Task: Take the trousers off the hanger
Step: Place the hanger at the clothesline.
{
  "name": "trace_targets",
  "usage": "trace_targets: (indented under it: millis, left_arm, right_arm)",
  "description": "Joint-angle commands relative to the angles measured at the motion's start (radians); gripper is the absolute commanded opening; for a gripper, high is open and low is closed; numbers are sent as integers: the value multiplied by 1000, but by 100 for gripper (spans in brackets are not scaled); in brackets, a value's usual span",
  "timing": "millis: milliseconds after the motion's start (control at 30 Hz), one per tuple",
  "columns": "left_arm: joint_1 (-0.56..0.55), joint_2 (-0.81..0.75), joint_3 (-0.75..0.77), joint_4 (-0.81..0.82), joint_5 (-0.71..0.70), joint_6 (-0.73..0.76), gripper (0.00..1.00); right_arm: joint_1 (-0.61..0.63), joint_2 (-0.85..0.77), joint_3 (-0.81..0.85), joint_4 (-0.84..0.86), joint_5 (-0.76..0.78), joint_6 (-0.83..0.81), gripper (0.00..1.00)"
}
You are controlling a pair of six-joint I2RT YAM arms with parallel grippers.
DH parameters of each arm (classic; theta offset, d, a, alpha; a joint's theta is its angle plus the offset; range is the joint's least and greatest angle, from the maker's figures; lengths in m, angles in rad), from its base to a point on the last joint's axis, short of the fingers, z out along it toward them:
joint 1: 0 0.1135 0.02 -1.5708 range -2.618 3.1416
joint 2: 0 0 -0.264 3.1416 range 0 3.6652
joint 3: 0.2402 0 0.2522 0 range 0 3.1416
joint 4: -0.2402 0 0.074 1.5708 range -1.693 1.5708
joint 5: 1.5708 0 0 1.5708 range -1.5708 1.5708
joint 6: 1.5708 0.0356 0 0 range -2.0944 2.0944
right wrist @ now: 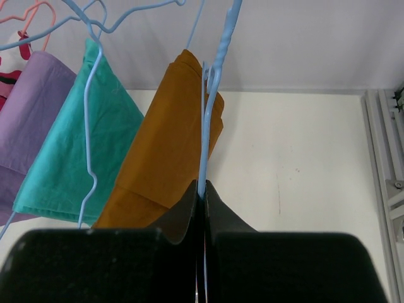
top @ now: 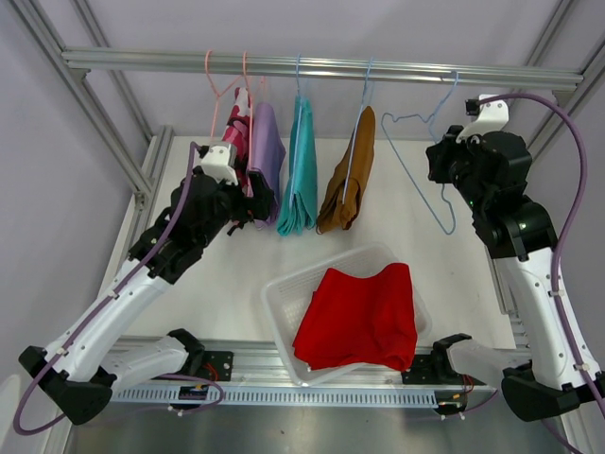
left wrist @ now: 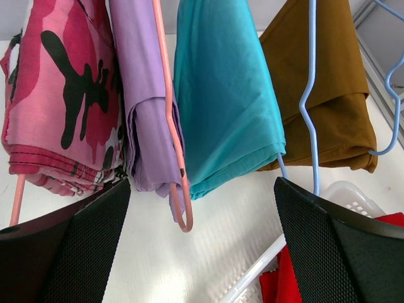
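Note:
Four trousers hang from the rail (top: 321, 66): pink camouflage (top: 236, 132), lilac (top: 267, 156), teal (top: 301, 175) and mustard-brown (top: 350, 180). The red trousers (top: 364, 317) lie in the white basket (top: 284, 288). My left gripper (top: 248, 203) is open just below the lilac trousers (left wrist: 142, 126) and the teal trousers (left wrist: 227, 101), holding nothing. A pink hanger (left wrist: 170, 126) hangs down between its fingers (left wrist: 82, 246). My right gripper (right wrist: 203, 186) is shut on the wire of the bare blue hanger (right wrist: 214, 95), which hangs at the right of the rail (top: 421, 161).
The basket stands at the table's near middle, close to both arm bases. Metal frame posts run along the left and right sides (top: 113, 132). The mustard-brown trousers (right wrist: 164, 145) hang just left of the held blue wire.

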Motion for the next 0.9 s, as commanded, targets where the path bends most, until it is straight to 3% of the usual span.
trace_targets:
  millis: [0, 600, 867]
  left_arm:
    - [13, 4, 11, 16, 30, -19, 99]
    - [15, 4, 31, 6, 36, -13, 99]
    - [16, 9, 34, -5, 36, -10, 99]
  right_arm:
    - [-5, -24, 61, 109, 28, -12, 0]
    - [-2, -101, 33, 49, 36, 0, 0]
    - [-2, -46, 56, 79, 36, -12, 0]
